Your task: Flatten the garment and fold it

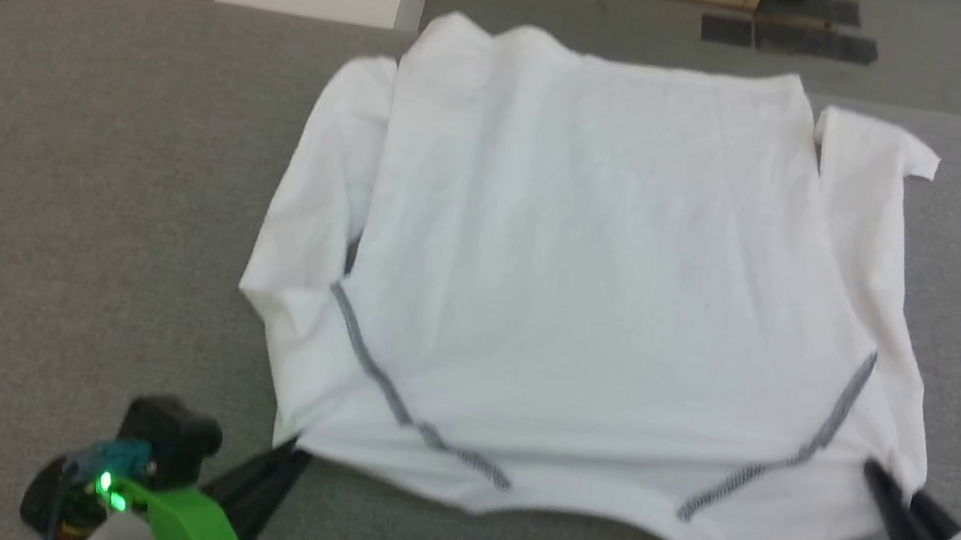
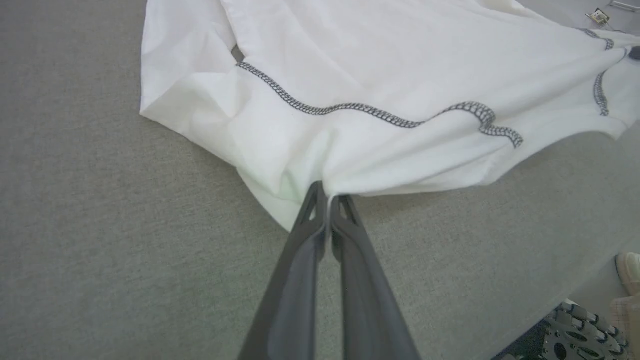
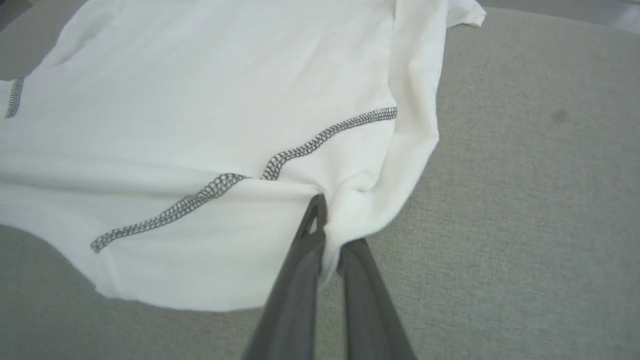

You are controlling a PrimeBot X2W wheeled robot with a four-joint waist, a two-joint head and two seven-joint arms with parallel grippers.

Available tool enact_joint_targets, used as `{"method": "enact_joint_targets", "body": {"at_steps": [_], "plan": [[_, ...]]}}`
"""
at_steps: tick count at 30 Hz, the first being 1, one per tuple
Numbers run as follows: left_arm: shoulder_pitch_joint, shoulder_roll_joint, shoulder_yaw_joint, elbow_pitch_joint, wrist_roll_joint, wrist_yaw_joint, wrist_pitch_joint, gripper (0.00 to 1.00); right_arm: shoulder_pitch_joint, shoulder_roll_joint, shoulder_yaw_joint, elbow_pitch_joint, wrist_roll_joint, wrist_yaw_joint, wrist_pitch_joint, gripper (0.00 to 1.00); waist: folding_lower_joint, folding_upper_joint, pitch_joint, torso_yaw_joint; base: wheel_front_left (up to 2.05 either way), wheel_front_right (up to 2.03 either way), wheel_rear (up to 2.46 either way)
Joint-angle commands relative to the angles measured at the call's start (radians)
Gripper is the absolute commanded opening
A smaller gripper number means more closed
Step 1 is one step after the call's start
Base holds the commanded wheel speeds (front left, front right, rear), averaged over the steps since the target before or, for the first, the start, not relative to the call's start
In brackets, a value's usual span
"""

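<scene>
Garment (image 1: pixel 596 259), thin white fabric, dark zigzag seams (image 1: pixel 371 368), grey textured table (image 1: pixel 72 199)

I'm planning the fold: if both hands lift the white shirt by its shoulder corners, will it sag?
Likely floppy: the shirt puckers where the left hand and right hand pinch it. Probably light: the fabric looks thin and drapes softly over the table. Its loose sleeves would likely dangle and drag.
</scene>
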Motion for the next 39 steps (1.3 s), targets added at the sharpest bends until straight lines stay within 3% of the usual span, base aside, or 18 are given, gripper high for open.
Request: {"method": "enact_joint_targets", "body": {"at_steps": [1, 7, 16, 24, 30, 32, 33, 34, 35, 36, 39], "plan": [[0.037, 0.014, 0.000, -0.002, -0.014, 0.016, 0.005, 0.00, 0.039, 0.003, -0.019, -0.007, 0.007, -0.002, 0.018, 0.00, 0.0001, 0.0000, -0.058, -0.009, 0.00, 0.00, 0.00], [0.138, 0.026, -0.021, -0.011, -0.055, 0.036, 0.026, 0.00, 0.182, 0.019, -0.041, -0.025, 0.028, -0.002, 0.115, 0.00, 0.0001, 0.0000, -0.115, -0.012, 0.00, 0.00, 0.00], [0.225, 0.025, -0.051, -0.015, -0.096, 0.046, 0.043, 0.00, 0.301, 0.050, -0.046, -0.030, 0.033, -0.002, 0.168, 0.00, 0.0001, 0.0000, -0.173, -0.013, 0.00, 0.00, 0.00], [0.239, -0.001, -0.073, 0.038, -0.120, 0.017, 0.030, 0.00, 0.338, 0.062, -0.037, -0.006, 0.009, -0.002, 0.161, 0.00, 0.0001, 0.0000, -0.180, -0.010, 0.00, 0.00, 0.00], [0.219, -0.049, -0.087, 0.137, -0.181, -0.040, 0.033, 0.00, 0.313, 0.067, 0.005, 0.072, 0.002, -0.002, 0.125, 0.00, 0.0001, 0.0000, -0.182, -0.015, 0.00, 0.00, 0.00], [0.205, -0.055, -0.089, 0.173, -0.181, -0.051, 0.030, 0.00, 0.300, 0.072, 0.011, 0.102, -0.002, -0.002, 0.100, 0.34, 0.0001, 0.0000, -0.187, -0.019, 0.00, 0.00, 0.00], [0.198, -0.062, -0.086, 0.192, -0.180, -0.052, 0.022, 0.00, 0.294, 0.077, 0.012, 0.119, -0.004, -0.002, 0.085, 0.45, 0.0001, 0.0000, -0.189, -0.020, 0.00, 0.00, 0.00], [0.193, -0.068, -0.085, 0.207, -0.179, -0.052, 0.017, 0.00, 0.289, 0.079, 0.014, 0.132, -0.006, -0.002, 0.075, 0.77, 0.0001, 0.0000, -0.191, -0.021, 0.00, 0.00, 0.00], [0.187, -0.074, -0.087, 0.223, -0.176, -0.054, 0.012, 0.16, 0.285, 0.082, 0.017, 0.146, -0.009, -0.002, 0.062, 1.00, 0.0001, 0.0000, -0.193, -0.021, 0.00, 0.00, 0.00], [0.179, -0.086, -0.086, 0.250, -0.172, -0.051, 0.000, 1.00, 0.278, 0.091, 0.016, 0.168, -0.009, -0.002, 0.041, 1.00, 0.0001, 0.0000, -0.196, -0.022, 0.00, 0.00, 0.00], [0.173, -0.102, -0.087, 0.271, -0.172, -0.056, -0.013, 1.00, 0.270, 0.098, 0.021, 0.182, -0.004, -0.002, 0.016, 1.00, 0.0001, 0.0000, -0.198, -0.023, 0.00, 0.00, 0.00]]}}
